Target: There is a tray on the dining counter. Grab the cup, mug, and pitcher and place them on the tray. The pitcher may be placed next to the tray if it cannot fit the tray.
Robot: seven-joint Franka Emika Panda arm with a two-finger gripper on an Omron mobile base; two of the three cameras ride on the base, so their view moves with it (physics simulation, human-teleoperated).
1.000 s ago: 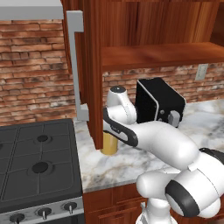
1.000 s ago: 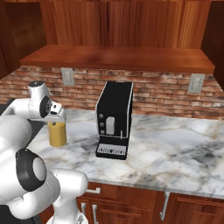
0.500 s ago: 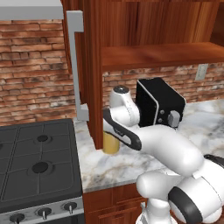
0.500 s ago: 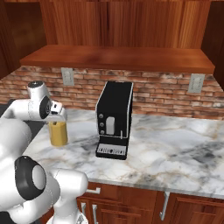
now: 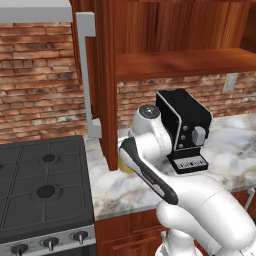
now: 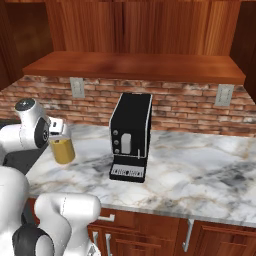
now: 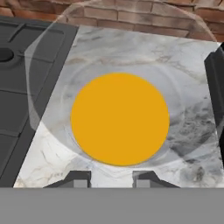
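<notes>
— Where is the pitcher [image 7: 120, 119] compared to the claw [image 7: 112, 178]?

— Directly under it. In the hand view we look straight down into the glass, and the orange liquid is just above the two fingertips [image 7: 78, 178]. The claw grips the handle of the pitcher, with the jaws narrow.

— And what is around?

— On the marble worktop [image 6: 200, 175], the black coffee machine [image 6: 131, 136] stands at one side of the claw, near. The black stove [image 5: 42, 190] is at the other side.
</notes>
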